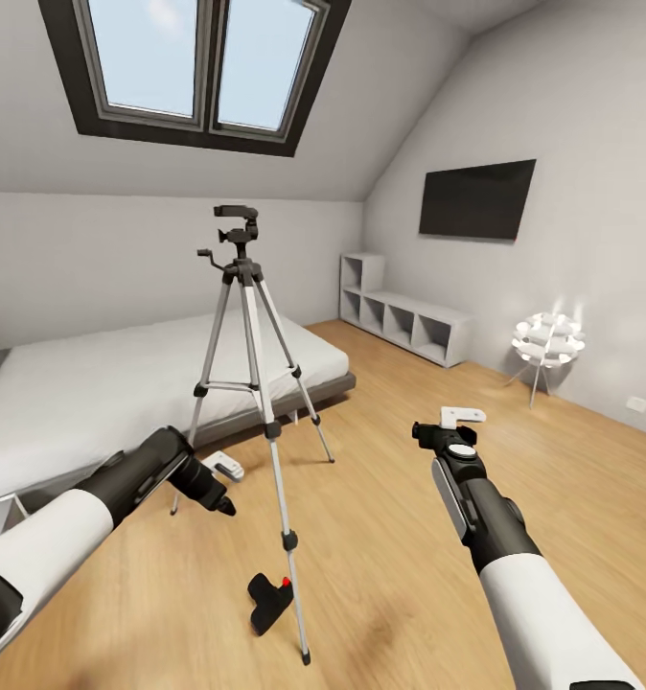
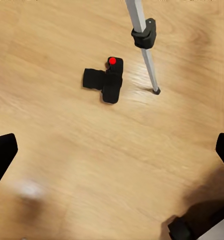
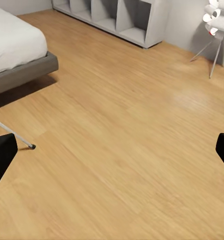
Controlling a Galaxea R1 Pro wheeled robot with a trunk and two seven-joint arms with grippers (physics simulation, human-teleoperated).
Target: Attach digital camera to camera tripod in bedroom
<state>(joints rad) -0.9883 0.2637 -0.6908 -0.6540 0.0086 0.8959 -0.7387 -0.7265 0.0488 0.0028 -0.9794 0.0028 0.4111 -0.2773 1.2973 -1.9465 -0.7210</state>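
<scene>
Both forearms fill your lower head view, white sleeves nearest the lens. Then big to small: bed [image 1: 93, 383] with white mattress at left, skylight [image 1: 203, 62] overhead, black wall TV [image 1: 476, 198], grey cube shelf [image 1: 404, 321], camera tripod [image 1: 256, 383] standing upright on the wood floor [image 1: 390, 537] in front of the bed, white globe lamp [image 1: 547, 340], digital camera [image 1: 269, 601].

Left claw [image 2: 112, 150]: fingers spread wide, released, nothing between them, looking down at the camera from well above. Right claw [image 3: 112, 150]: also spread, released, empty, aimed at bare floor toward the shelf.

Status, as I judge it: nothing done yet. Digital camera lies on the floor just beside the tripod's front foot, red button visible, apart from the leg. Tripod head is bare. You've yet to lower the left claw, grasp the camera, lift it and seat it on the head plate.

Small white object lies on the floor near the bed; can't identify it.

Brands, labels, writing: none readable on anything.
</scene>
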